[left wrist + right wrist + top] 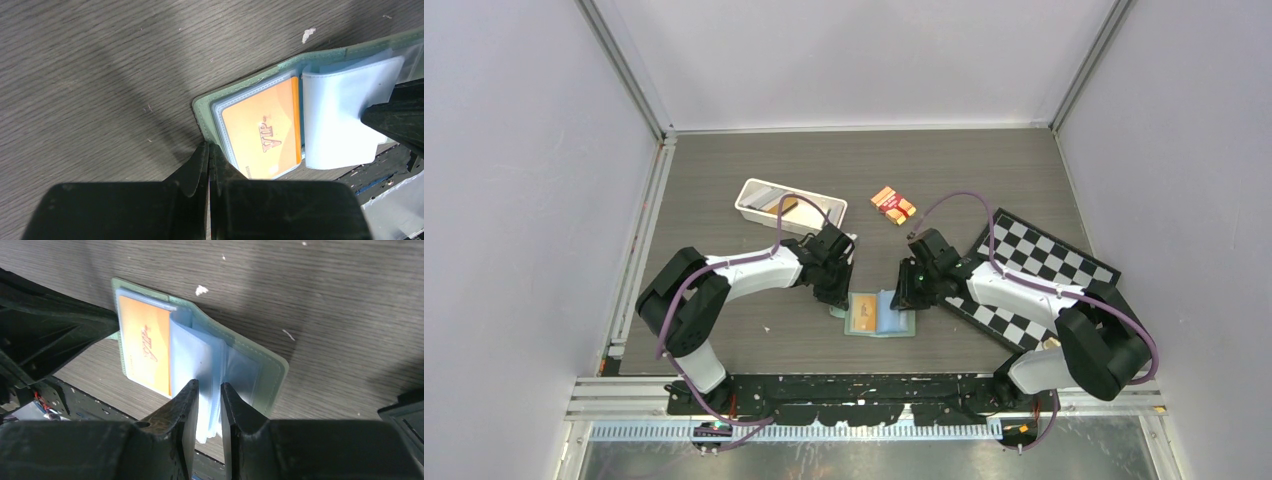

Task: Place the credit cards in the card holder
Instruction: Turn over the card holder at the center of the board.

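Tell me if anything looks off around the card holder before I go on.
Nothing is spilled or damaged. One small white scrap lies on the table just off the far edge of the card holder; it looks like loose debris, not part of the job. Its clear sleeves stand fanned up instead of lying flat.

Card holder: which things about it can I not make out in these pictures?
- Right wrist view: whether the right gripper grips the sleeves; its own fingers cover the contact.
- Left wrist view: the right half of the card holder, cut off by the frame edge and behind the right gripper.
- Top view: the print on the card, too small.
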### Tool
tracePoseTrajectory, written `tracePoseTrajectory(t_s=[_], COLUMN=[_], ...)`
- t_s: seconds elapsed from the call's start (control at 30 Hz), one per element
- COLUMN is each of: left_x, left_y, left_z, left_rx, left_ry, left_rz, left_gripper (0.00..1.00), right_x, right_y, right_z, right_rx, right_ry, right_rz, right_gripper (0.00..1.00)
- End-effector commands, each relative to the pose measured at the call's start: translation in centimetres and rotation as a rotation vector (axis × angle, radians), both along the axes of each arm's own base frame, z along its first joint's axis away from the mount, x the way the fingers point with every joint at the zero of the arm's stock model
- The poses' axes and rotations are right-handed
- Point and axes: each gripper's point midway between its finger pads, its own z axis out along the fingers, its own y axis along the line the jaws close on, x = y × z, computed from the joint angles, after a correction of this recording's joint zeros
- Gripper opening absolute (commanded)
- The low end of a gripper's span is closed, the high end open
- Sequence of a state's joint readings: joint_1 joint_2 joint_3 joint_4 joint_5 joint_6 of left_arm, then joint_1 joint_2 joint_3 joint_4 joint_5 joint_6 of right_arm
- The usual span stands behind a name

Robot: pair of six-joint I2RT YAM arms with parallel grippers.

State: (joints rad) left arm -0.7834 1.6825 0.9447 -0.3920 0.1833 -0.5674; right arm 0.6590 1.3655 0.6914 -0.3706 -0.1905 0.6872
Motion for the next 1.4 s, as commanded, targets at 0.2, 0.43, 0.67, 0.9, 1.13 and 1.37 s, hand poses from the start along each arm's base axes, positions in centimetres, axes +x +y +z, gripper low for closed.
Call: tracePoseTrajectory(t_s=[0.2,0.43,0.67,0.9,1.13,1.37], left_x=[-0.1,-0.1,-0.1,-0.1,-0.1,-0.1], left_y=[-0.3,-0.3,-0.3,-0.3,-0.3,-0.3], left_z=[-1.1,-1.1,-1.1,-1.0,-0.9,-0.9], left_rx=[0.015,0.015,0.015,0.015,0.014,0.015], left_ry=[0.01,0.01,0.01,0.009,0.006,0.006], left_rz=[-0.019,-0.019,-0.019,-0.019,-0.017,-0.017], left_gripper=[0.0,0.0,0.0,0.0,0.0,0.0], right_x=[1.0,1.2,1.2,1.2,1.2,1.1], right_y=[2.8,3.6,3.8,3.9,3.9,3.9], right_z=[2.9,3.2,3.2,3.1,3.2,3.0], right_rx=[0.16,0.198,0.211,0.215,0.221,0.22], right_ry=[-0.056,-0.061,-0.06,-0.058,-0.057,-0.053], right_rz=[0.032,0.047,0.047,0.049,0.049,0.048], right_gripper=[0.27,0.29,0.29,0.29,0.29,0.29])
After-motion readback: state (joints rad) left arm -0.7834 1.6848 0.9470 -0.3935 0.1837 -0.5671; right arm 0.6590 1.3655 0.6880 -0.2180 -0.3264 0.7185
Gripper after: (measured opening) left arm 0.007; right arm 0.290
